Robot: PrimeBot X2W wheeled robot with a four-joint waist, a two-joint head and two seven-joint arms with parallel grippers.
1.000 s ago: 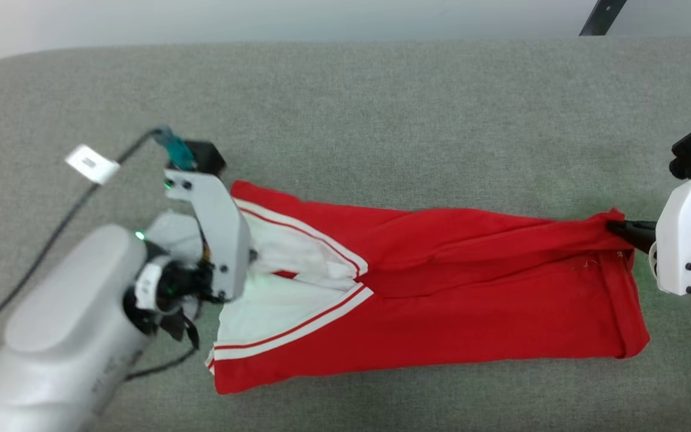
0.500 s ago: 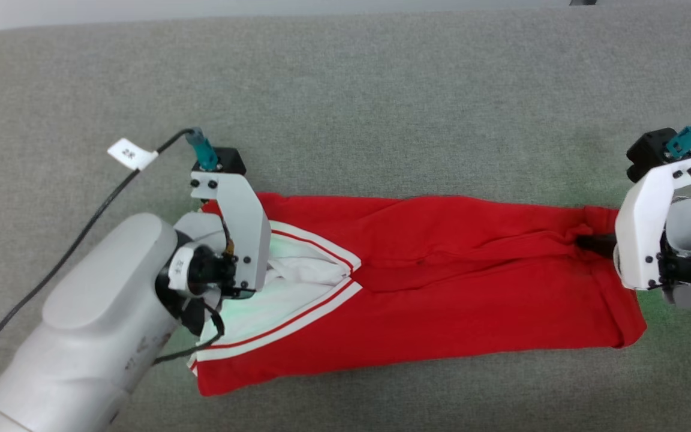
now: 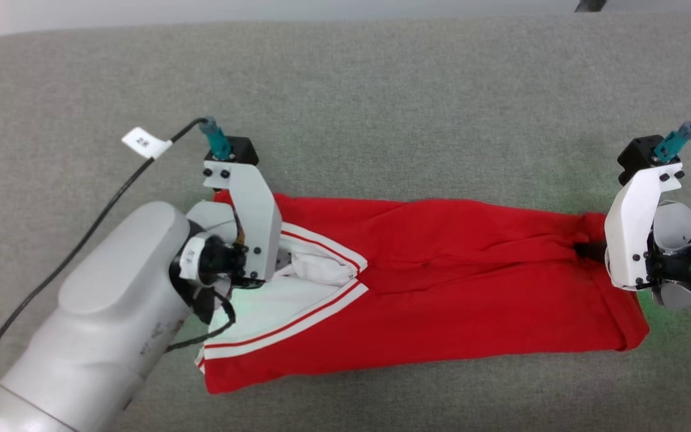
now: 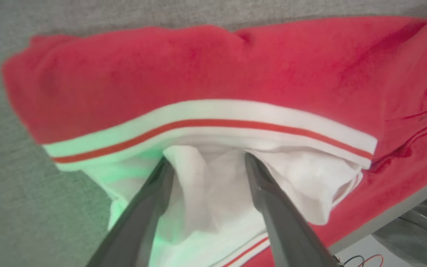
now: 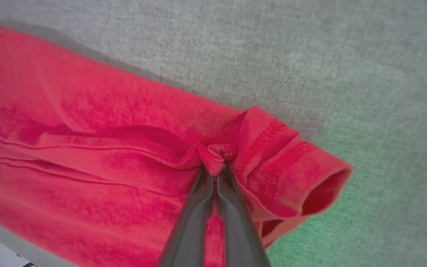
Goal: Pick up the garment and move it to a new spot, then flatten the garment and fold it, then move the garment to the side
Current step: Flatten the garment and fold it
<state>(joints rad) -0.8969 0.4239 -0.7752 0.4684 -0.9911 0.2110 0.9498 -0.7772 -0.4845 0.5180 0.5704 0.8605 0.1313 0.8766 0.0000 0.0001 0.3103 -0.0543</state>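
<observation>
Lying stretched across the grey padded surface (image 3: 381,90), the garment (image 3: 453,300) had its white striped end toward the robot's left and its red hem toward the right. The left gripper (image 4: 208,159) stood released, jaws spread wide, with bunched white fabric between them. The right gripper (image 5: 215,168) was clamped tight on a small fold of red cloth near the hem
</observation>
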